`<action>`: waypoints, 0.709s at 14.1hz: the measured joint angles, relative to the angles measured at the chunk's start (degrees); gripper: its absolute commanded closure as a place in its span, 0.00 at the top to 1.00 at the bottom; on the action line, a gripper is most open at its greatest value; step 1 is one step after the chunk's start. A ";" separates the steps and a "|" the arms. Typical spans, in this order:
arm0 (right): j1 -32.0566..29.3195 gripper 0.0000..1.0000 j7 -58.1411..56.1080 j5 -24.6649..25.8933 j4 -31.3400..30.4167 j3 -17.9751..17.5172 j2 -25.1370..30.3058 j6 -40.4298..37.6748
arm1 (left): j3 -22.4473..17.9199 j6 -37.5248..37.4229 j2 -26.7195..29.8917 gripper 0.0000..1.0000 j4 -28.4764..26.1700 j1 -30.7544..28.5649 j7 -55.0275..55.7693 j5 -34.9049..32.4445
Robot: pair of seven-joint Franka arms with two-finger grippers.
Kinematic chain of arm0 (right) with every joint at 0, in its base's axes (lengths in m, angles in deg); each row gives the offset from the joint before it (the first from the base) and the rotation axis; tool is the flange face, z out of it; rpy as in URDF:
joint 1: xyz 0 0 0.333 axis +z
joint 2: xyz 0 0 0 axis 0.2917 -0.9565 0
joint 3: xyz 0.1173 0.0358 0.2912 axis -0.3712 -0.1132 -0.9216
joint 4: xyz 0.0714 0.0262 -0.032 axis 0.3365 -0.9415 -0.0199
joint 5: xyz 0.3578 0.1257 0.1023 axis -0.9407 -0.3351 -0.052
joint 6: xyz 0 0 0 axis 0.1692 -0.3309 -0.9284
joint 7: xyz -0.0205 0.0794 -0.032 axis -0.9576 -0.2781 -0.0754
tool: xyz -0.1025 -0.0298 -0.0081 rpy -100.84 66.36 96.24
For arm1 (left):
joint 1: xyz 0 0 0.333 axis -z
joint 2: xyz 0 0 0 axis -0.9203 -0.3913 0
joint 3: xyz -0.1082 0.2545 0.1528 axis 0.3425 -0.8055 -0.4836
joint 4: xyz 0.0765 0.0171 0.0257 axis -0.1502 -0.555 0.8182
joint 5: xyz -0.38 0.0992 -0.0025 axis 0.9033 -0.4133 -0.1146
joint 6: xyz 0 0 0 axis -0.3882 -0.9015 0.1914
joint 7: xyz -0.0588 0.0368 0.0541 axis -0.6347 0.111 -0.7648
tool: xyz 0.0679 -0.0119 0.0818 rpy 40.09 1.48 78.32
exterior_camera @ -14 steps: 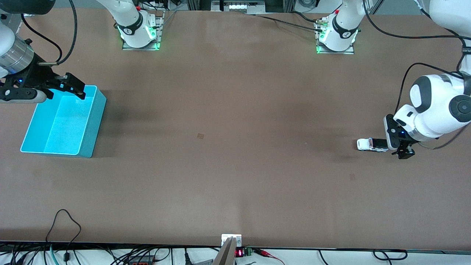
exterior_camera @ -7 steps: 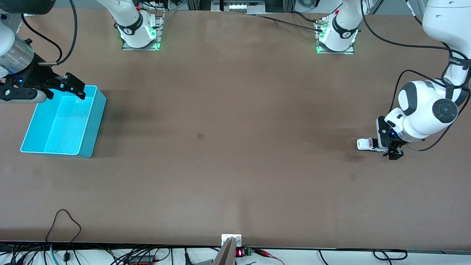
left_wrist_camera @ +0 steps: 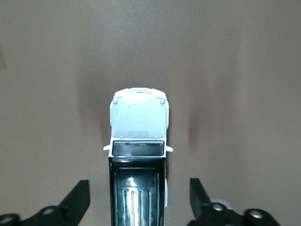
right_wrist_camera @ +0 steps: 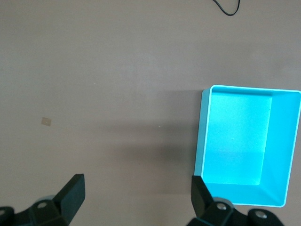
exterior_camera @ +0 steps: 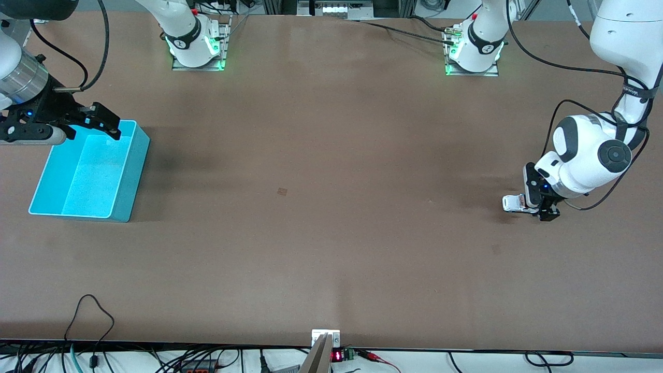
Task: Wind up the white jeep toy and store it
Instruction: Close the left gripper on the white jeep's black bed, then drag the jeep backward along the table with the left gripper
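Note:
The white jeep toy [exterior_camera: 514, 202] with its black roof stands on the table at the left arm's end. My left gripper [exterior_camera: 539, 203] is open and low over its black rear part. In the left wrist view the jeep [left_wrist_camera: 138, 155] lies between the two spread fingers [left_wrist_camera: 77, 200], with a gap on each side. My right gripper [exterior_camera: 101, 123] is open and empty, up over the rim of the cyan bin [exterior_camera: 135, 171] at the right arm's end. The bin [right_wrist_camera: 207, 136] is empty in the right wrist view.
A small square mark [exterior_camera: 282, 191] lies on the brown table near its middle. Cables [exterior_camera: 88, 311] trail along the edge nearest the front camera.
My left gripper has come down toward the jeep until it stands low over the black rear part. The jeep has stayed in place. The right arm has not moved.

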 measured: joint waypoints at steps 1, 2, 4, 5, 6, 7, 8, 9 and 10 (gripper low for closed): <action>0.00 1.00 0.00 0.00 0.00 0.00 0.00 0.00 | 0.02 0.18 -0.17 0.28 0.00 0.00 -0.02 0.00; 0.00 1.00 0.00 0.00 0.00 0.00 0.00 0.00 | 0.04 0.28 -0.28 0.24 0.00 0.00 -0.05 0.00; 0.00 1.00 0.00 0.00 0.00 0.00 0.00 0.00 | 0.06 0.47 -0.30 0.24 0.04 0.00 -0.21 0.00; 0.00 1.00 0.00 0.00 0.00 0.00 0.00 0.00 | 0.06 0.48 -0.33 0.24 0.04 0.00 -0.23 0.00; 0.01 1.00 0.00 0.00 0.00 0.00 0.00 0.00 | 0.07 0.48 -0.34 0.24 0.04 0.00 -0.25 0.00; 0.01 1.00 0.00 0.00 0.00 0.00 0.00 0.00 | 0.07 0.48 -0.34 0.24 0.04 0.00 -0.25 0.00; 0.01 1.00 0.00 0.00 0.00 -0.01 0.00 0.00 | 0.07 0.48 -0.34 0.23 0.04 0.00 -0.28 0.00; 0.01 1.00 0.00 0.00 0.00 0.00 0.00 0.00 | 0.07 0.48 -0.35 0.23 0.05 0.00 -0.31 0.00; 0.01 1.00 0.00 0.00 0.00 -0.01 0.00 0.00 | 0.07 0.48 -0.36 0.23 0.05 0.00 -0.32 0.00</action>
